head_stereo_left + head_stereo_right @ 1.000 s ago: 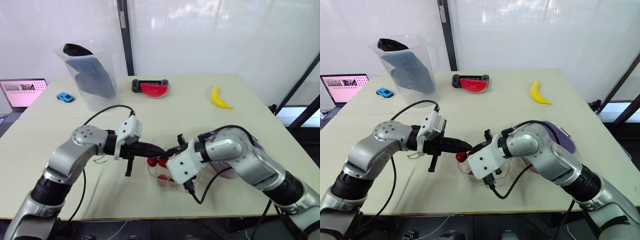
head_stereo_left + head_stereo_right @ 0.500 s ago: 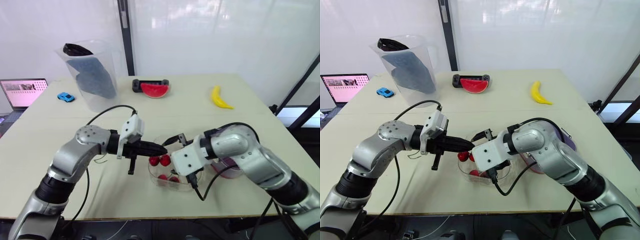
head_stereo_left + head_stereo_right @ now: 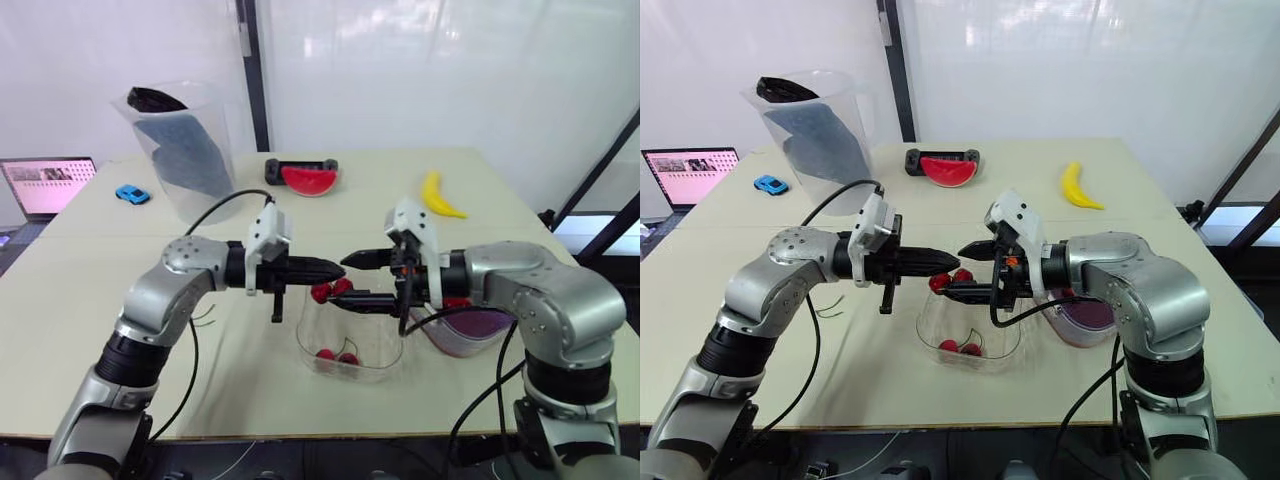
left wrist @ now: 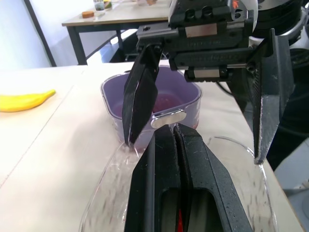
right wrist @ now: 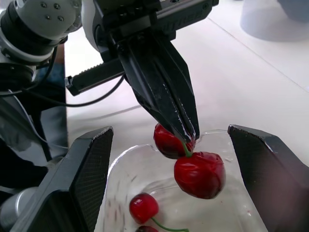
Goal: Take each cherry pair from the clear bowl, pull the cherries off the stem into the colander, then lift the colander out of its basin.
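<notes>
Pinching the cherry pair [image 3: 325, 291] by its stem over the clear bowl [image 3: 306, 346], the left end effector [image 3: 337, 266] was closed; the right end effector [image 3: 348, 278] gaped facing it. Pulling here risked cherries missing the purple basin [image 3: 462, 343] at right.

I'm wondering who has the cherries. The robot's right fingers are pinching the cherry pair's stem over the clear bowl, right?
No, the left fingers pinch the cherry pair's stem over the clear bowl; the right wrist view shows it. The right fingers stand open.
</notes>
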`<state>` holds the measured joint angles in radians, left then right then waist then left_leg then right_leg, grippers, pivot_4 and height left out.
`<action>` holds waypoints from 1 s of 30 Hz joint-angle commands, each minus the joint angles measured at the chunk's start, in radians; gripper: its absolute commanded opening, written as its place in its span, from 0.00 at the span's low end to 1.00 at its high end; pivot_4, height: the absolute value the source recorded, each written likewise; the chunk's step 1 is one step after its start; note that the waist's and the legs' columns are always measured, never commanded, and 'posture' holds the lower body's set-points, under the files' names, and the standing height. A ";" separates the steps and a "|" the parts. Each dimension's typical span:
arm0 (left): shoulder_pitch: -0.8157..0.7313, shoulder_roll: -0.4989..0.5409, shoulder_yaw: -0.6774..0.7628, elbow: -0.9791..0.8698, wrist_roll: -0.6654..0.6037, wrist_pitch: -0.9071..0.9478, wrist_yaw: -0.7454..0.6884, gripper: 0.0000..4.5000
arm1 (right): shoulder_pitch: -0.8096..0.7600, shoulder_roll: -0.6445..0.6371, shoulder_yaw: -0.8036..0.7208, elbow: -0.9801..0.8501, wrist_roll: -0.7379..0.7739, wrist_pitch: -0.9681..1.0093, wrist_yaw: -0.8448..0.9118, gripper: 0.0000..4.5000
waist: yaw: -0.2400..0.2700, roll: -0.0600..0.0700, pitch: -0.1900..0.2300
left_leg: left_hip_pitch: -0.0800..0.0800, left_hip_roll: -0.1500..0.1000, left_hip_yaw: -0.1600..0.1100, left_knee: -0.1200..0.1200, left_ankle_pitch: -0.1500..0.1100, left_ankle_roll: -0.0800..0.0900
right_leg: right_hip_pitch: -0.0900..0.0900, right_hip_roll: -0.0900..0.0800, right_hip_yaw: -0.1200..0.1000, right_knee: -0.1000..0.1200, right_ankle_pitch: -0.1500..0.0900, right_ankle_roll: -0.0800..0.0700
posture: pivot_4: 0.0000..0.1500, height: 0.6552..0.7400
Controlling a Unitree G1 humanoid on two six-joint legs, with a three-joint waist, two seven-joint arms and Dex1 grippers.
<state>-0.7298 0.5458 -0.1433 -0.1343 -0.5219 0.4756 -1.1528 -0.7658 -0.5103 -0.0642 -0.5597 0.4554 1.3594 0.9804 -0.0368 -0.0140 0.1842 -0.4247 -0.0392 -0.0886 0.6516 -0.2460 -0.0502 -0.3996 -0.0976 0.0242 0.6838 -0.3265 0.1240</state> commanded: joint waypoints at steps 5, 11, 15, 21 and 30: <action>-0.035 -0.016 0.022 -0.058 -0.021 0.026 0.029 0.00 | 0.041 -0.058 0.043 0.028 0.061 -0.067 -0.064 0.90 | -0.002 0.000 0.000 | 0.000 0.000 0.000 0.000 0.000 0.001 | 0.000 0.000 0.000 0.000 0.000 0.000 | 1.00 1.00; -0.031 -0.005 0.019 -0.083 -0.026 0.040 0.023 0.00 | 0.082 -0.106 0.095 0.065 0.067 -0.157 -0.085 0.78 | -0.005 0.000 0.000 | 0.000 0.000 0.000 0.000 0.000 0.001 | 0.000 0.000 0.000 0.000 0.000 0.000 | 1.00 1.00; -0.033 -0.004 0.022 -0.087 -0.030 0.050 0.026 0.00 | 0.087 -0.109 0.098 0.075 0.079 -0.196 -0.106 0.39 | -0.005 0.000 0.000 | 0.000 0.000 0.000 0.000 0.000 0.001 | 0.000 0.000 0.000 0.000 0.000 0.000 | 1.00 1.00; -0.036 -0.005 0.022 -0.090 -0.032 0.061 0.028 0.00 | 0.076 -0.107 0.089 0.083 0.105 -0.219 -0.130 0.39 | -0.004 0.000 0.000 | 0.000 0.000 0.000 0.000 0.000 0.001 | 0.000 0.000 0.000 0.000 0.000 0.000 | 1.00 1.00; -0.044 -0.004 0.021 -0.076 -0.027 0.053 0.024 0.00 | 0.071 -0.128 0.099 0.076 0.135 -0.237 -0.132 0.39 | -0.004 0.000 0.000 | 0.000 0.000 0.000 0.000 0.000 0.001 | 0.000 0.000 0.000 0.000 0.000 0.000 | 1.00 1.00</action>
<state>-0.7512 0.5373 -0.1426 -0.1981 -0.5445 0.5373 -1.1285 -0.6738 -0.6253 0.0481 -0.4634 0.5699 1.1434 0.8477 -0.0410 -0.0140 0.1842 -0.4247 -0.0390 -0.0885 0.6516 -0.2464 -0.0496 -0.3996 -0.0973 0.0242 0.6837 -0.3265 0.1240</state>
